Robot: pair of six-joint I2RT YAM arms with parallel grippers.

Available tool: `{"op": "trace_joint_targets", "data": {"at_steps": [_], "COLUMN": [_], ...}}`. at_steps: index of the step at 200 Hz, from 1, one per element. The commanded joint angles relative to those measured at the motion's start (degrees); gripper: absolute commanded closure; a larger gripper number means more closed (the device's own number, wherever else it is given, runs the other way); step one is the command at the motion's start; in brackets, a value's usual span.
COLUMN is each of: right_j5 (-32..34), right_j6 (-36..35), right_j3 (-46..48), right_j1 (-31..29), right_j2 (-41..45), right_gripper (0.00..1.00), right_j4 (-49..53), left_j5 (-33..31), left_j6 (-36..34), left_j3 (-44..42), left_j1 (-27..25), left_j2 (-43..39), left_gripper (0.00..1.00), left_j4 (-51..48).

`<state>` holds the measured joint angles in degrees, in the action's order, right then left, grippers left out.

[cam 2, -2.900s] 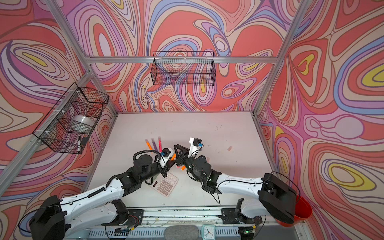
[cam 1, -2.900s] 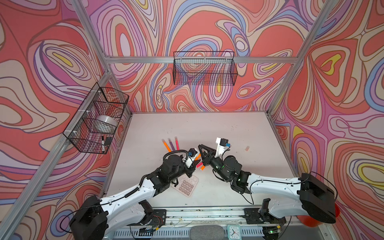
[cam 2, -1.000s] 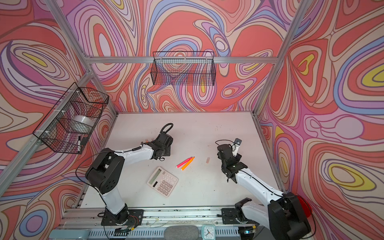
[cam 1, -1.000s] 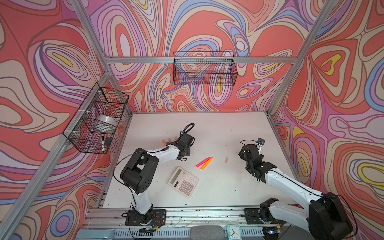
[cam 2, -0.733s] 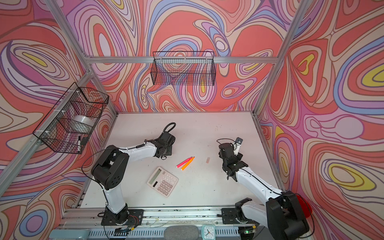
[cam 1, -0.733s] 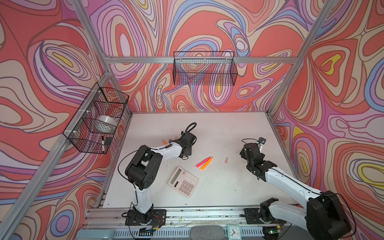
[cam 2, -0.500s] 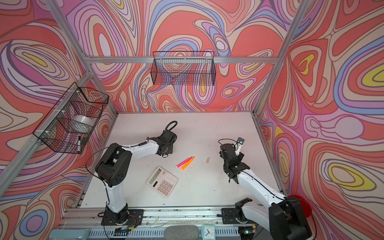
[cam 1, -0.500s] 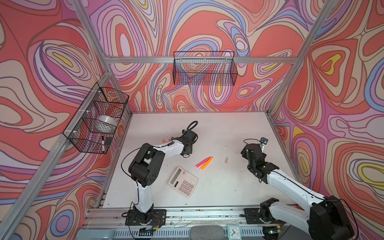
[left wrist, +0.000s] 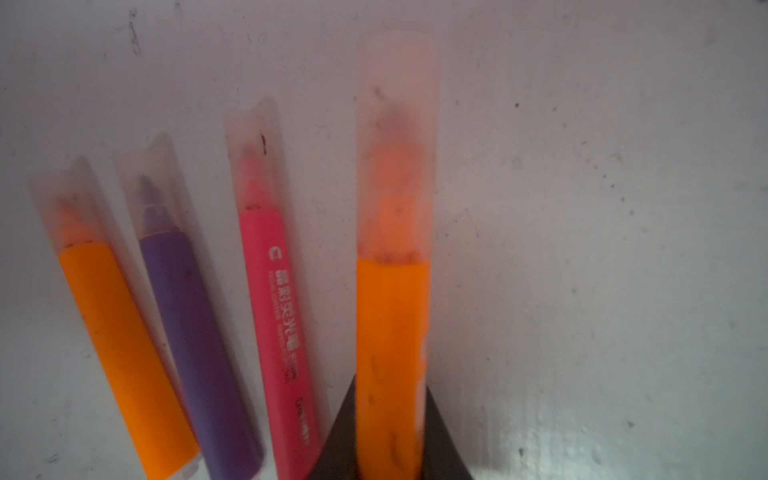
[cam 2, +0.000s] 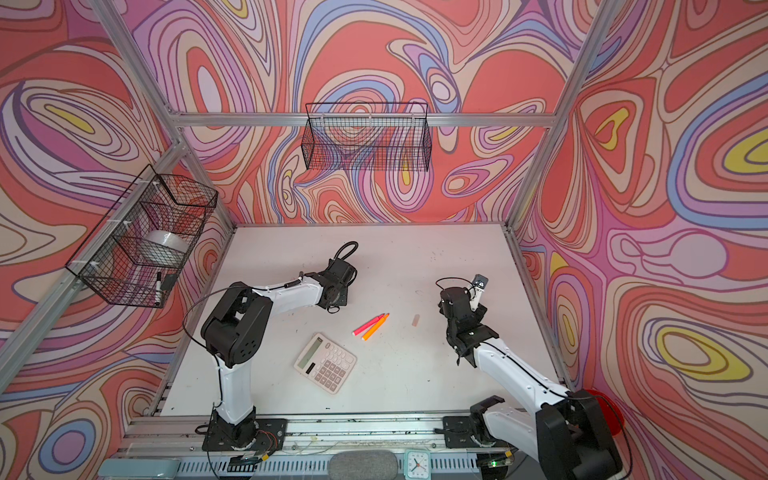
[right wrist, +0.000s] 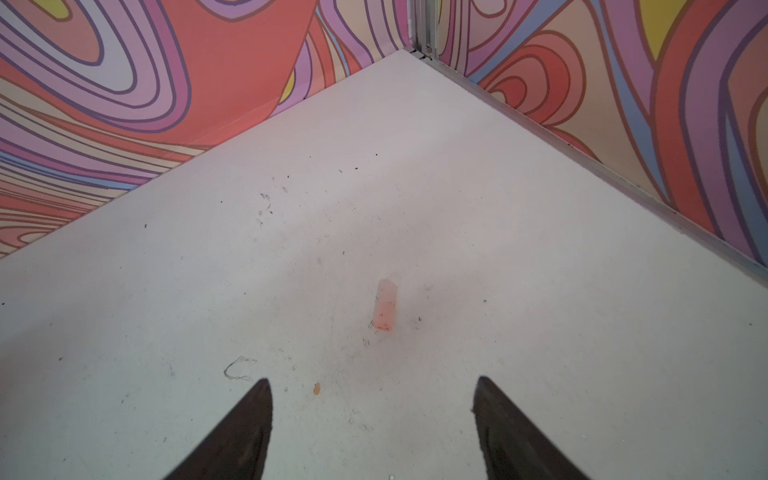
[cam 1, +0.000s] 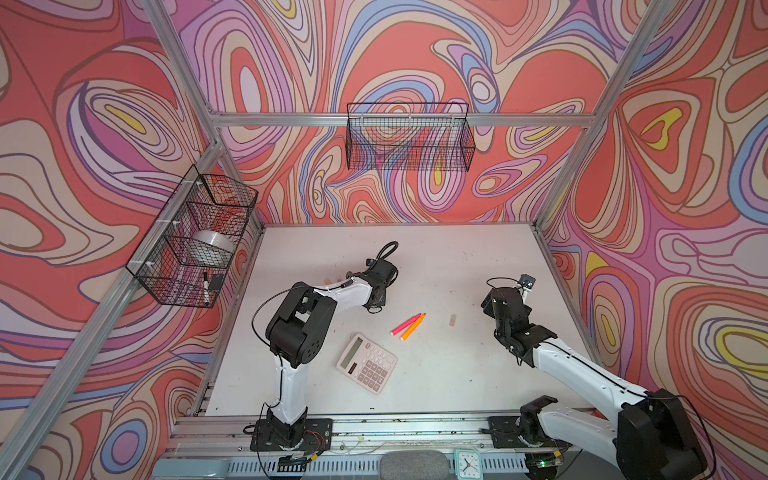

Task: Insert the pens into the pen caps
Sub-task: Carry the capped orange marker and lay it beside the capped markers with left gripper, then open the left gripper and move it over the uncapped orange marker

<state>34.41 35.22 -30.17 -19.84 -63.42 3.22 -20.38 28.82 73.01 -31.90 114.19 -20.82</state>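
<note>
Left jaws gripped a capped orange pen [left wrist: 392, 332], three capped pens [left wrist: 195, 332] lying beside it; a careless release might roll it into them. Right jaws gaped empty. The loose cap [cam 1: 453, 320], at three o'clock of two bare pens [cam 1: 413, 327], could skid when pinched.

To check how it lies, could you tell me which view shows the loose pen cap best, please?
The right wrist view: the loose pen cap lies unobstructed ahead of the open right claw. Both top views show only a tiny pale stub near two pens; the left wrist view misses it.
</note>
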Motion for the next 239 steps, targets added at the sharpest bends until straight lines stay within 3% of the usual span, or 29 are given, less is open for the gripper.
{"op": "trace_joint_targets", "data": {"at_steps": [1, 65, 161, 182, 208, 239], "right_j5": [-0.3, -0.5, -0.6, -0.9, -0.5, -0.6], "right_j6": [-0.6, -0.6, -0.8, -0.9, -0.8, -0.5], "right_j3": [1.2, 1.6, 1.2, 0.9, 1.2, 0.5], "right_j1": [0.3, 0.3, 0.4, 0.3, 0.3, 0.3], "right_j2": [1.0, 1.4, 0.3, -0.1, 0.1, -0.9], "right_gripper": [0.21, 0.21, 0.21, 0.22, 0.22, 0.22], "right_j4": [-0.8, -1.0, -1.5, -1.4, -1.6, -1.3], "left_j5": [-0.9, -2.8, -6.1, -5.5, 1.0, 5.8], "left_j6": [1.4, 0.8, -0.3, -1.9, -5.6, -9.9], "left_j3": [-0.2, -0.2, 2.1, 0.0, -7.4, -15.1], "left_j1": [0.3, 0.4, 0.4, 0.4, -1.1, -7.1], "left_j2": [1.5, 1.3, -0.9, -4.4, -13.4, -23.8], "left_gripper": [0.74, 0.68, 0.74, 0.75, 0.73, 0.73], "left_j4": [-1.4, -1.6, -3.6, -2.6, 3.3, 8.2]}}
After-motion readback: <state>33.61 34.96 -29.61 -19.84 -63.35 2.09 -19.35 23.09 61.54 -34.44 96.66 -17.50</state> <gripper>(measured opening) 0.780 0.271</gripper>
